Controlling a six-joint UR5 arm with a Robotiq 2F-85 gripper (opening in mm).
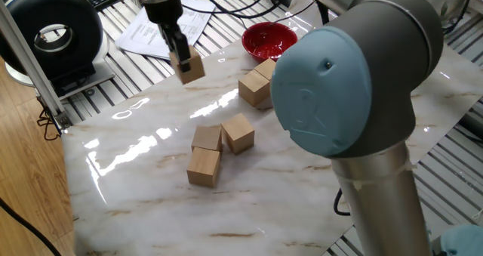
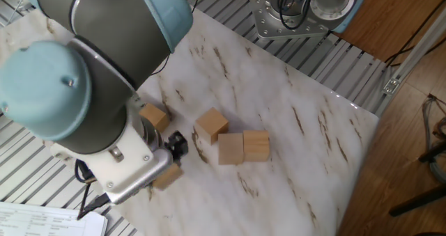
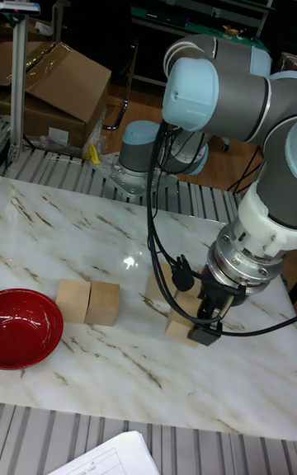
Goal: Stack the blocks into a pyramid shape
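Note:
My gripper (image 1: 182,58) is shut on one tan block (image 1: 191,67) and holds it above the marble top near its far edge; the same held block (image 2: 168,176) peeks out under the wrist in the other fixed view. Three blocks lie loosely together mid-table: one (image 1: 206,138), one (image 1: 238,132) and one (image 1: 204,166). Two more blocks (image 1: 256,87) sit side by side near the red bowl (image 1: 268,38), partly hidden by the arm; they show fully in the tall fixed view (image 3: 88,303).
Papers (image 1: 151,31) and a black round device (image 1: 53,33) lie beyond the marble top's (image 1: 151,211) far edge. The arm's large elbow (image 1: 339,90) blocks the right of this view. A mounting base (image 2: 293,17) stands at one corner.

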